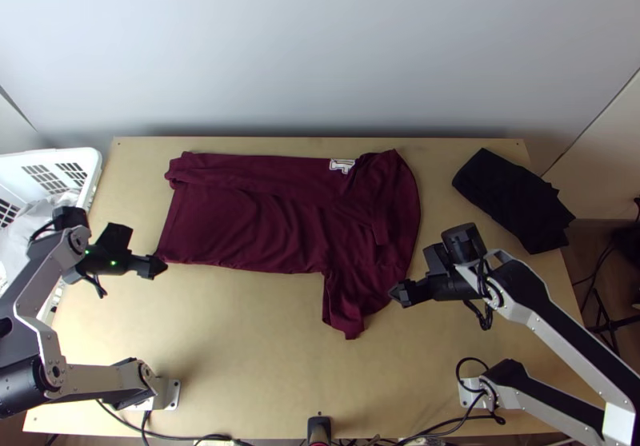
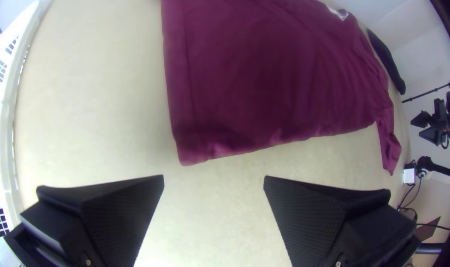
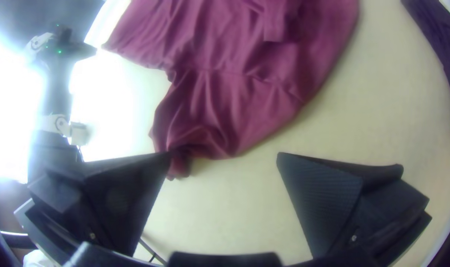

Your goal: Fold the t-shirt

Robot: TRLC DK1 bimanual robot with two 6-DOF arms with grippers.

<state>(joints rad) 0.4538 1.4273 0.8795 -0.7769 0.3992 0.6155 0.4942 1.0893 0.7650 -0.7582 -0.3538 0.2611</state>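
Left of t-shirt, basket cut off, contents unclear.

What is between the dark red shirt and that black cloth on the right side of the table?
Just a strip of light wooden tabletop separates the shirt from the black cloth, as the top view shows.

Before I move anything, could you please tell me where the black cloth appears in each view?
Top view: the black cloth lies right of the maroon t-shirt, apart from it.
Left wrist view: the black cloth is far off, beyond the t-shirt.
Right wrist view: the black cloth, partly cut off, lies across from the t-shirt.
Shared landmark: the maroon t-shirt.
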